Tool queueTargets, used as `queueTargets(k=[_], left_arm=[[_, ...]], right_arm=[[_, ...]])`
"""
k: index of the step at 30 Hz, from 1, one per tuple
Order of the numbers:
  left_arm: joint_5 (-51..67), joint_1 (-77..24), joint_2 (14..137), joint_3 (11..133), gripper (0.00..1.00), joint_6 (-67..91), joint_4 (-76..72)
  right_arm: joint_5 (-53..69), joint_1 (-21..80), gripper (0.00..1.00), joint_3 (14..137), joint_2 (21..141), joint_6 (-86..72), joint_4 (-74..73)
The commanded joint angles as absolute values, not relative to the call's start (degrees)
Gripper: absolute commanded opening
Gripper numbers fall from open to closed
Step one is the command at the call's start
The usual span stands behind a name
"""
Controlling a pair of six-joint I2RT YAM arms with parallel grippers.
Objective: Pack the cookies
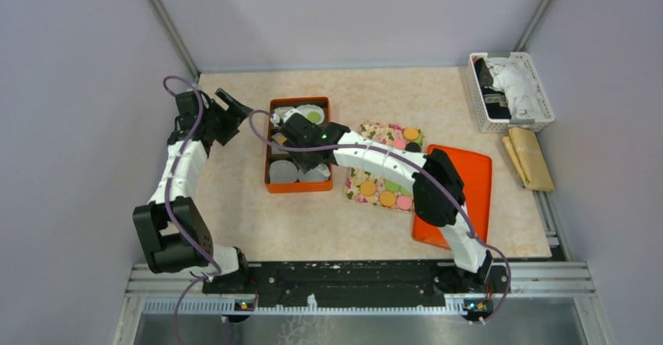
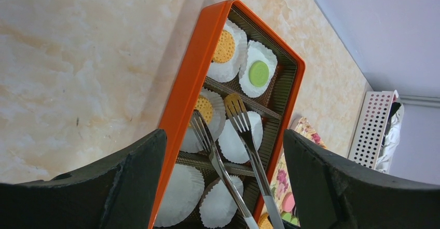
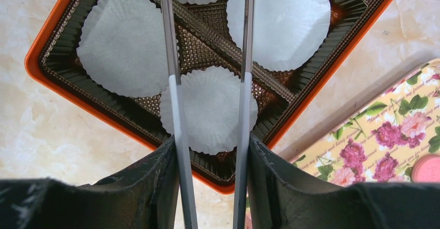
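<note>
The orange box [image 1: 270, 182] holds white paper cups. Three cups carry cookies: an orange one [image 2: 224, 46], a green one [image 2: 258, 73] and a second orange one [image 2: 204, 108]. More cookies [image 1: 387, 198] lie on the floral tray [image 1: 377, 134]; a pink one [image 3: 428, 167] shows there in the right wrist view. My right gripper [image 3: 210, 146] is part open around metal tongs [image 3: 175, 109], whose forked tips [image 2: 234, 107] hang apart over the box's middle cups with nothing between them. My left gripper [image 1: 231, 110] hovers open beside the box's far left corner.
Empty cups [image 3: 123, 42] fill the near end of the box. An orange lid [image 1: 477, 181] lies right of the floral tray, under my right arm. A white basket [image 1: 512, 91] with cloths and a brown paper bag [image 1: 530, 157] sit at the far right.
</note>
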State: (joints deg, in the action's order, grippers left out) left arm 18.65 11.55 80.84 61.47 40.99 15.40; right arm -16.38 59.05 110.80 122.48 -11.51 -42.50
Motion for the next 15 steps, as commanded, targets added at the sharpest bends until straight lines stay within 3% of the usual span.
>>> queueTargets(k=[1, 15], left_arm=[[19.7, 11.9, 79.5, 61.0, 0.89, 40.4, 12.9], [23.4, 11.8, 80.6, 61.7, 0.88, 40.4, 13.0]], right_arm=[[-18.8, 59.4, 0.43, 112.1, 118.4, -11.6, -38.3], [-29.3, 59.4, 0.42, 98.0, 98.6, -15.0, -41.4]])
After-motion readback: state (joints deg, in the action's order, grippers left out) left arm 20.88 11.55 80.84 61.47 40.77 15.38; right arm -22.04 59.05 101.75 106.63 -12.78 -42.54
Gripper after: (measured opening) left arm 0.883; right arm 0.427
